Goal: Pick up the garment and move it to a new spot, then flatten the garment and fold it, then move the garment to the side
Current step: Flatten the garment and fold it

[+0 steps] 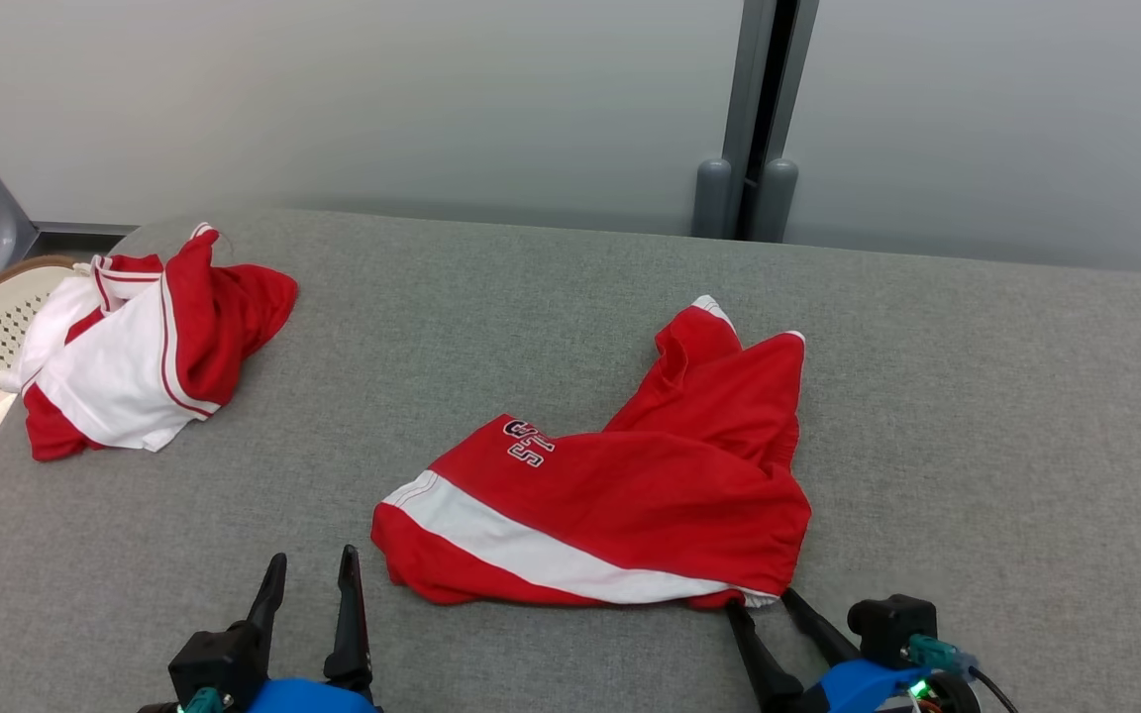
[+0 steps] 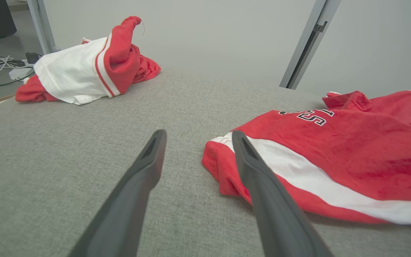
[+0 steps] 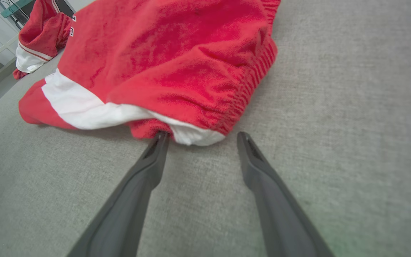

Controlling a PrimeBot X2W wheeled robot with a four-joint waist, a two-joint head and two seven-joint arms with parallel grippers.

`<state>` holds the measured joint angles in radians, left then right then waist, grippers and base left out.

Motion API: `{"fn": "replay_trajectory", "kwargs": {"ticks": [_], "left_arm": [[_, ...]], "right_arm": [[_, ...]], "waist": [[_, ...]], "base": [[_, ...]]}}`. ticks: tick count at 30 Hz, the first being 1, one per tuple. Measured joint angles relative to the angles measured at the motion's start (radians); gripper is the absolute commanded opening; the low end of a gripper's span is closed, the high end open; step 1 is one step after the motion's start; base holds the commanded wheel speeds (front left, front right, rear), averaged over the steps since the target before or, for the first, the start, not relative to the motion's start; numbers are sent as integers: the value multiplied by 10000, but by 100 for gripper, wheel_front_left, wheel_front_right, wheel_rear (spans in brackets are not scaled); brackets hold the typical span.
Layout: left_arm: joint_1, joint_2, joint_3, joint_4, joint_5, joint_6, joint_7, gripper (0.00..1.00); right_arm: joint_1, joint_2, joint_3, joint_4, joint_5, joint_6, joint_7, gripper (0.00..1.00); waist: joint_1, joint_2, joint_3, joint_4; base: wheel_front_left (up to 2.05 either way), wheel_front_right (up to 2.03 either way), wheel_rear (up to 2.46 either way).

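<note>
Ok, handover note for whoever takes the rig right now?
Left tool: open, empty, over the grey pad, beside the left corner of the near garment.
Right tool: open, empty, one fingertip at that garment's near hem.
Near garment lies crumpled mid-pad; second garment is bunched at the far left edge.
Done: nothing visible. Left: grasp, move, flatten, fold, set aside.

The left hand [image 2: 199,135] hung low over the gray desk [image 2: 66,150], its two fingers spread wide with nothing between them. A red garment [image 2: 334,150] with a white stripe lay crumpled close by one fingertip. A second garment [image 2: 84,71], red and white, sat bunched up far off.
</note>
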<state>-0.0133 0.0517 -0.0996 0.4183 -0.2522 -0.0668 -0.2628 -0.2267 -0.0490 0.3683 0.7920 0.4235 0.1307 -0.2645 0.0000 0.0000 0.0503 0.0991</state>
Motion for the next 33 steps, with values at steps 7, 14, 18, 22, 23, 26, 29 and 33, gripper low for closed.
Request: {"fn": "replay_trajectory", "kwargs": {"ticks": [7,14,18,22,23,26,29,33], "left_arm": [[-50,0,52,-13,61,0,0,100],[-100,-2,71,-73,59,0,0,100],[-101,-2,69,-102,48,42,0,100],[-102,-4,13,-117,6,46,0,100],[-105,-4,-15,-125,-25,40,0,100],[-174,-6,-128,-44,-56,-63,-2,100],[-408,0,-357,368,-17,-219,19,100],[-809,2,-744,1221,-48,-370,777,100]], "right_arm": [[-456,0,439,226,554,0,0,100],[-521,2,282,-508,345,0,6,35],[-241,2,-23,-1093,-8,0,4,28],[7,2,-221,-1519,-341,0,6,0],[46,2,-305,-1643,-449,0,4,0],[71,4,-715,-1896,-965,0,4,0],[71,2,-1239,-1956,-1818,0,4,0],[64,0,-1941,-1946,-2809,0,4,0]], "waist": [[0,0,157,84],[0,0,249,-13],[0,0,285,-142],[0,0,317,-289],[0,0,327,-327],[0,0,346,-439],[0,0,341,-542],[0,0,326,-634]], "base": [[0,0,0],[0,0,0],[0,0,0],[0,0,0],[0,0,0],[0,0,0],[0,0,0],[0,0,0]]}}
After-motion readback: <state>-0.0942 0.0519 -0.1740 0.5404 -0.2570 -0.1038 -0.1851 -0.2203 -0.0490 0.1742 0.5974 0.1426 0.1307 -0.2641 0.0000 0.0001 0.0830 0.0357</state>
